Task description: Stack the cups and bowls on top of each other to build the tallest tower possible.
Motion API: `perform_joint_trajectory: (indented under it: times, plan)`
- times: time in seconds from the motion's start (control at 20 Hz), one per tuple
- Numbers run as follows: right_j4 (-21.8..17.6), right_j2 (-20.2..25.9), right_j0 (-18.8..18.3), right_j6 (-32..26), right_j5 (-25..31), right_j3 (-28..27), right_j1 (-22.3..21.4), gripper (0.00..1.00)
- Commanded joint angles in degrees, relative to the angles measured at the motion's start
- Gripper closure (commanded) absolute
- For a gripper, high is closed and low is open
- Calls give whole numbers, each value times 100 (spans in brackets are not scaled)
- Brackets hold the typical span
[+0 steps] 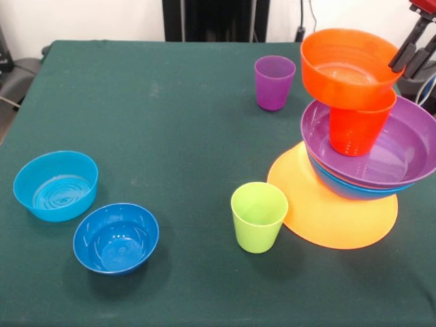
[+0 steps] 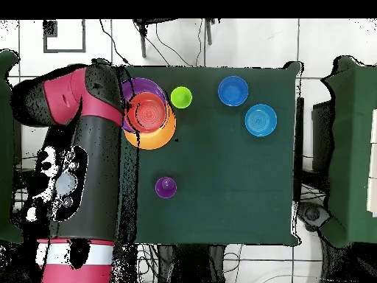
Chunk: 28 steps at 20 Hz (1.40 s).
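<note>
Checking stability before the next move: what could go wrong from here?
1. The tower leans: the purple bowl sits tilted and off-centre over the orange-yellow plate, so it may topple.
2. The gripper is at the small orange bowl's rim; a nudge could knock it off the orange cup.

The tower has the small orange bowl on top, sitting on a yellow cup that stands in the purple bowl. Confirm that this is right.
Not quite: the cup is orange, not yellow. The front view shows the small orange bowl on top of the tower, sitting on an orange cup that stands in the purple bowl. No yellow cup shows in either view.
</note>
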Motion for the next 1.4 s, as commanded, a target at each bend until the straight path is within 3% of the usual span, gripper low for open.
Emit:
perform_joint_trajectory:
  times: [0.05,1.4]
  plan:
    - [-11,560,-115,19,227,-51,203,100]
    - [131,580,-122,-22,441,-171,155,100]
